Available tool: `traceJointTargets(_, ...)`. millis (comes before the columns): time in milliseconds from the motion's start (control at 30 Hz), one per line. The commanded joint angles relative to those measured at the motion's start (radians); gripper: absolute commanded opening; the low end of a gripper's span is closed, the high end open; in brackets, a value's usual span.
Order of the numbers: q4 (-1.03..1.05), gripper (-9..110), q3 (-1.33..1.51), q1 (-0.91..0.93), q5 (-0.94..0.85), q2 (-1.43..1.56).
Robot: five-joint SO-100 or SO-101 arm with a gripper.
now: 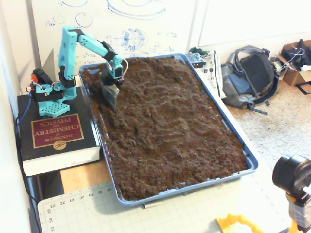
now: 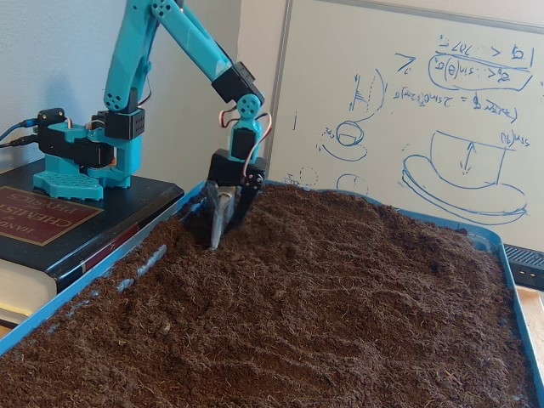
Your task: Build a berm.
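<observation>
From where I stand, the claw (image 2: 223, 223), its jaws apparently together around a metal blade (image 1: 111, 95), digs in near the tray's (image 1: 232, 130) far-left corner, while no distinct berm shows yet, the loose soil (image 1: 170, 126) stretching rightward.

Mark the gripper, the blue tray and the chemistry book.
gripper (image 2: 223, 223), low fixed view, the metal blade tip at the soil
blue tray (image 1: 249, 158), high fixed view, its rim near the right corner
chemistry book (image 1: 53, 130), high fixed view, the red cover label
</observation>
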Motion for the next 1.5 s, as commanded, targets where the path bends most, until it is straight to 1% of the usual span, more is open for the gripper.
traceJointTargets(0, -0.206, 1, -0.14, -0.012, 0.012, -0.137)
traceJointTargets(333, -0.213, 0, -0.351, 0.025, 0.014, -0.181)
traceJointTargets(1033, -0.224, 0, -0.54, 0.149, 0.014, -0.169)
traceJointTargets(1467, -0.216, 0, -0.663, 0.17, 0.014, -0.152)
